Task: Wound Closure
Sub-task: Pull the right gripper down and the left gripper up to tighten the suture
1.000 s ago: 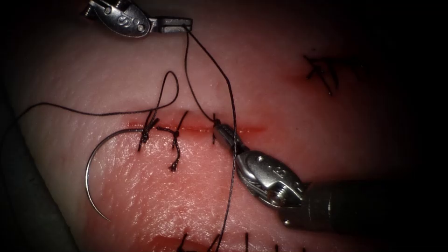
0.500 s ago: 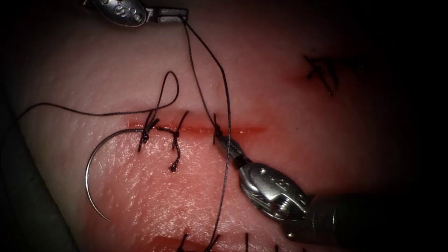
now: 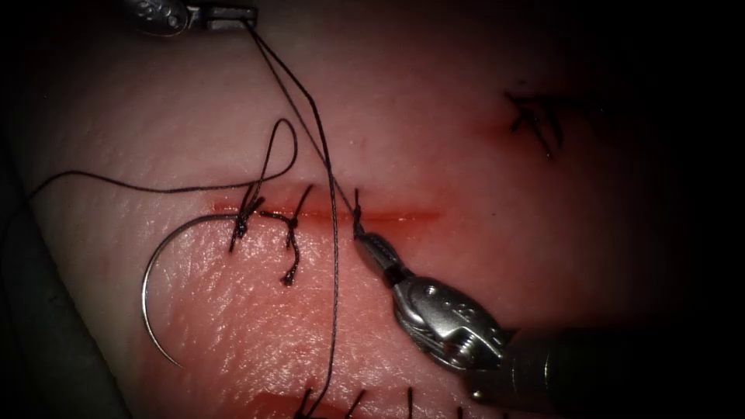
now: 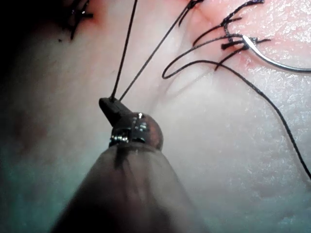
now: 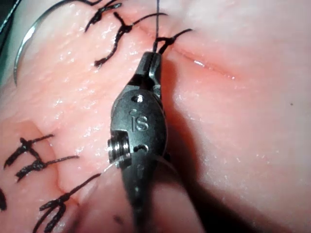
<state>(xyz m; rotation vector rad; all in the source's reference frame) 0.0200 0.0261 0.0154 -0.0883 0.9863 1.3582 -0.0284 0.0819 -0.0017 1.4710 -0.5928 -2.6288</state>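
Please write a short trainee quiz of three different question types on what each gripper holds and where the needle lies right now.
1. True or false: the needle is held by the right gripper.
2. Multiple choice: the left gripper is shut on (A) the needle, (B) the thread, (C) the tissue.
3. Fill in: the right gripper grips the thread right at the ____, beside the newest stitch.

Key
1. False. The needle lies free on the tissue, at the left end of the cut; its swaged end sits by the leftmost stitch.
2. B. Two strands run from its shut jaws down toward the cut.
3. Cut.
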